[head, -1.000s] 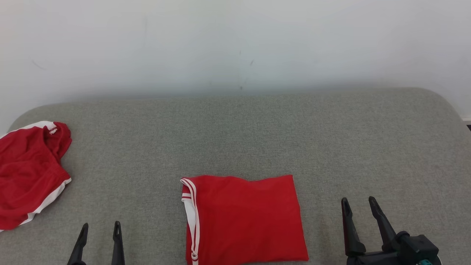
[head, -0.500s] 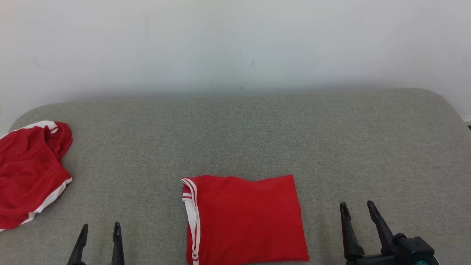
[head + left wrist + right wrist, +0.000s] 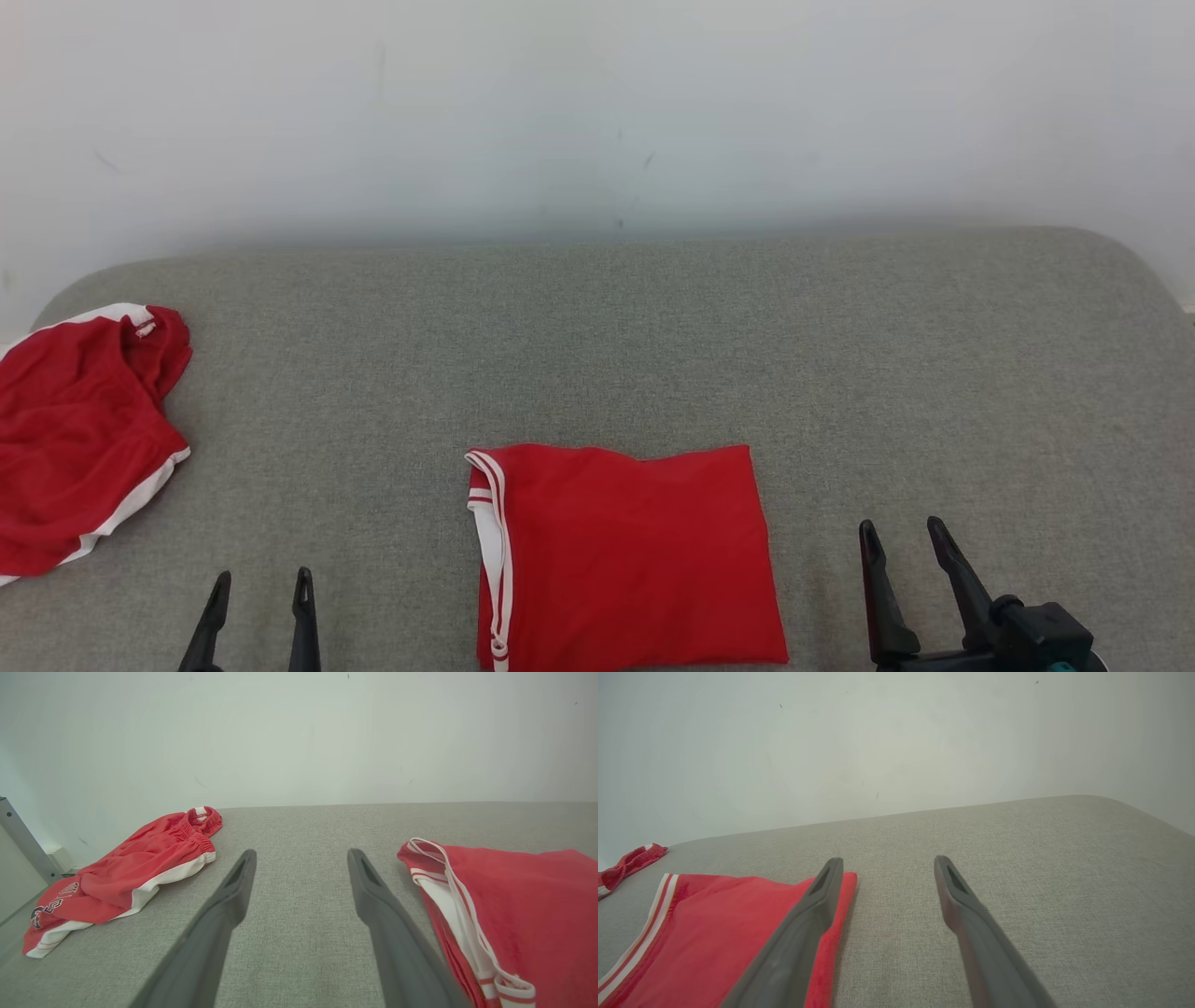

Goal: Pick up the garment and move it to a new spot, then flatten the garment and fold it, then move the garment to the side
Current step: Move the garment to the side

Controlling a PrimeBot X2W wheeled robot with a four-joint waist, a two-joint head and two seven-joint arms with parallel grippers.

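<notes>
Head view: the left tool [image 3: 262, 574] and the right tool [image 3: 901, 524], long, dark and tapered, stand nearest with jaws apart and empty, one on each side of the garment [image 3: 635, 560]. This garment, smooth red fabric folded into a flat near-rectangle, lies on the grey woven worktop [image 3: 653, 336], its longer visible side running left to right and its white-striped trim edge facing left. Farther left, a second garment [image 3: 75, 439], red with white trim, lies crumpled near the worktop's rounded corner, with a plain pale wall [image 3: 597, 112] behind.
</notes>
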